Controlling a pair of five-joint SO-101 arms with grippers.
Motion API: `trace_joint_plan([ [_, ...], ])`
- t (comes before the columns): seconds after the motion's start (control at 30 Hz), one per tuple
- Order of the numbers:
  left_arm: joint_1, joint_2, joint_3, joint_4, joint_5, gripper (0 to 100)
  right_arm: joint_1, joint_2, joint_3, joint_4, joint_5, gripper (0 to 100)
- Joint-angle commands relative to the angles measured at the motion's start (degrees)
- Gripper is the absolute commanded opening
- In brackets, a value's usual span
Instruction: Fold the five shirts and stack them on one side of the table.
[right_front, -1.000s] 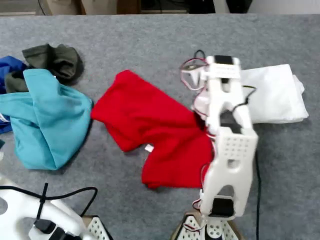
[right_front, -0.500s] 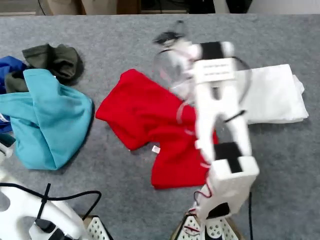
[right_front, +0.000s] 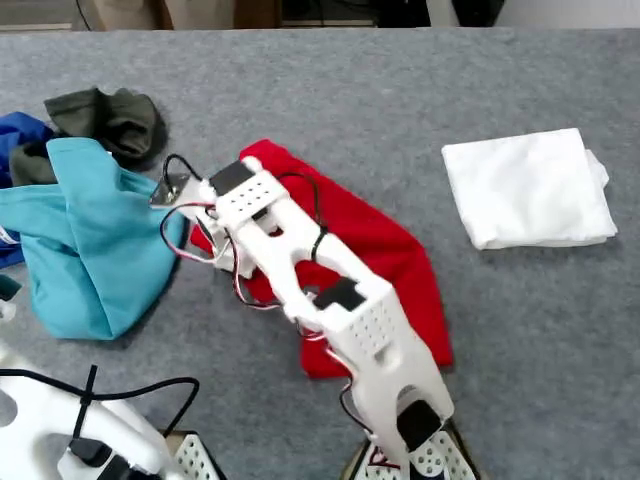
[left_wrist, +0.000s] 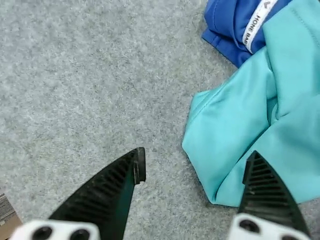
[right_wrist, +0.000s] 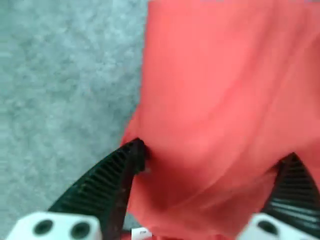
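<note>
Surface: you are working on a grey felt table; its far edge runs along the top of the high view, with wooden furniture beyond it.
Left claw: spread wide and holding nothing. It hangs over bare felt, with one finger above the hem of the teal shirt and the blue shirt just past it.
Right claw: spread wide, nothing gripped. One finger sits at the edge of the red shirt, the other over its cloth; you cannot tell whether either one touches.
Left pile: the crumpled blue shirt, a bunched dark olive shirt and the loose teal shirt lie touching at the left edge.
Middle: the red shirt lies unfolded, and the white right arm stretches across it towards the teal shirt.
Right side: a folded white shirt lies near the right edge, well apart from the red one.
Room to move: bare felt runs between the red shirt and the folded white shirt, and along the far side.
</note>
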Motion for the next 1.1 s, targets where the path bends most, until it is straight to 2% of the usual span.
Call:
trace_joint_plan([
  [0.0,-0.70,-0.75,-0.44,-0.88,-0.44,31,4.53,3.56,-10.51,2.64,-1.67,7.6],
  [0.03,-0.62,-0.75,-0.44,-0.88,-0.44,31,6.02,4.44,-13.85,3.69,-2.46,0.0],
  [0.13,-0.35,-0.75,-0.44,-0.88,-0.44,31,10.95,6.73,-22.90,9.05,-2.99,4.5],
  [0.3,-0.26,-0.75,-0.44,-0.88,-0.44,31,20.62,11.65,-33.98,15.74,-0.35,0.9],
  [0.47,-0.18,-0.66,-0.44,-0.88,-0.44,31,30.90,17.10,-39.34,16.53,4.48,0.9],
  [0.53,-0.18,-0.31,-0.44,-0.88,-0.44,31,34.07,18.77,-40.04,16.53,7.47,3.2],
  [0.6,0.26,-0.22,-0.44,-0.88,-0.44,31,36.35,20.00,-40.22,16.70,9.76,12.9],
  [0.73,1.58,-0.22,-0.35,-0.88,-0.09,31,38.11,17.71,-40.31,17.32,11.16,42.1],
  [0.8,2.37,-0.22,-0.35,-0.88,-0.09,31,37.93,14.64,-40.31,17.32,10.99,48.8],
  [0.93,2.64,-0.22,-0.35,-0.62,0.00,31,36.26,6.37,-40.04,17.32,10.99,44.9],
  [1.07,2.64,-0.22,-0.35,-0.88,0.00,31,33.19,-1.80,-40.04,17.32,10.99,33.7],
])
